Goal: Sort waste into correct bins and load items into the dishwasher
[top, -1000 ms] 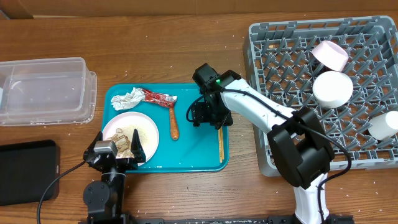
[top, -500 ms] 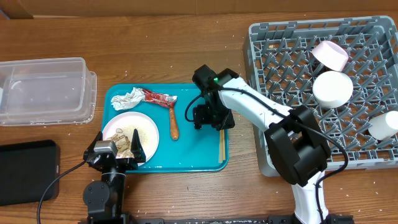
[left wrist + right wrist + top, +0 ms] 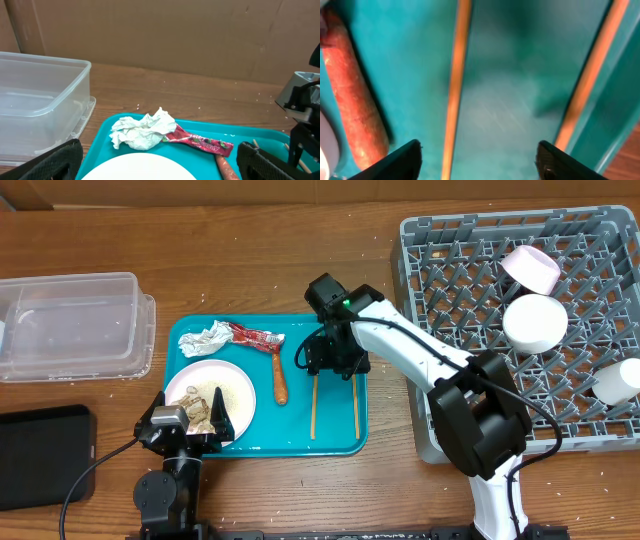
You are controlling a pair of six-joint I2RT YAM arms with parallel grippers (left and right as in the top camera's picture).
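On the teal tray point(image 3: 335, 442) lie a crumpled white wrapper point(image 3: 205, 339), a red wrapper point(image 3: 255, 337), a brown sausage point(image 3: 279, 378) and a white plate point(image 3: 235, 392) with pale food scraps point(image 3: 200, 406). My left gripper point(image 3: 186, 423) is open over the plate's near edge; its view shows the white wrapper point(image 3: 144, 130), the red wrapper point(image 3: 204, 143) and the sausage point(image 3: 227, 169). My right gripper point(image 3: 333, 360) is open and empty low over the tray, with the sausage point(image 3: 355, 95) at its left. The grey rack point(image 3: 455, 330) holds two bowls point(image 3: 531, 268) point(image 3: 534, 321) and a cup point(image 3: 620, 382).
Two wooden chopsticks lie apart on the tray, one point(image 3: 313, 406) in the middle and one point(image 3: 355, 408) by the right rim; both show in the right wrist view point(image 3: 455, 85) point(image 3: 587, 80). The clear tub point(image 3: 70, 325) and the black tray point(image 3: 40, 452) stand at the left.
My right gripper moved slightly up and left over the tray. The two chopsticks, together at the right rim before, now lie apart, one shifted to the tray's middle.
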